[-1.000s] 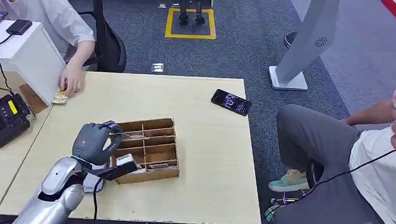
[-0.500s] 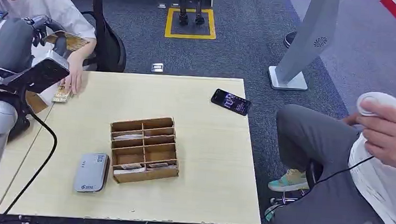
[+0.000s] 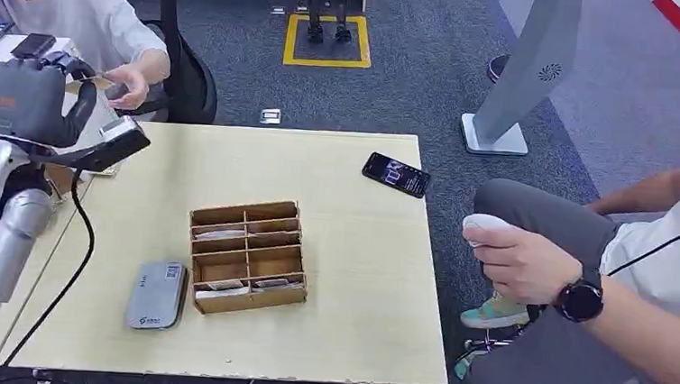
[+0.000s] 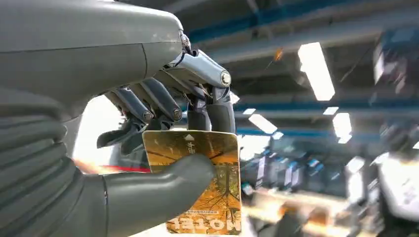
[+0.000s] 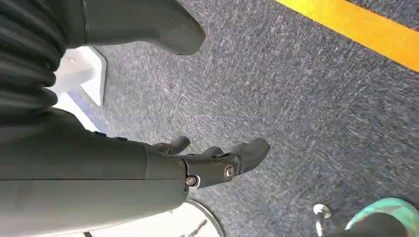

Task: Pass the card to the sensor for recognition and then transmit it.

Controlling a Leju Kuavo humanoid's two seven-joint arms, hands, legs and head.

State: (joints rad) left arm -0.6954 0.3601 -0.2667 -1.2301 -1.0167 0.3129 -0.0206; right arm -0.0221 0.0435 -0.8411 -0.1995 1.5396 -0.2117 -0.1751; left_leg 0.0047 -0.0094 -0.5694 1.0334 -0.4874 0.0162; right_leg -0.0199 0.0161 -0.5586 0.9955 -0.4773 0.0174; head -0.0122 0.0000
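Note:
My left hand (image 3: 31,98) is raised over the table's far left corner. It pinches an orange-yellow card (image 4: 207,182) between thumb and fingers. A seated person's hand (image 3: 130,82) reaches to the card's edge, right beside my fingers. The grey card sensor (image 3: 156,294) lies flat on the table near the front left, well below and apart from my hand. My right hand (image 5: 212,160) hangs over the carpet with its fingers apart and nothing in it.
A wooden compartment box (image 3: 248,256) with several cards sits mid-table beside the sensor. A black phone (image 3: 397,174) lies at the far right corner. A second person sits at the right, holding a white device (image 3: 486,227). A cable runs down from my left wrist.
My left hand rose from the wooden box to the far left with the card. The seated person's hand lifted off the table to meet it. The right person's hand dropped lower.

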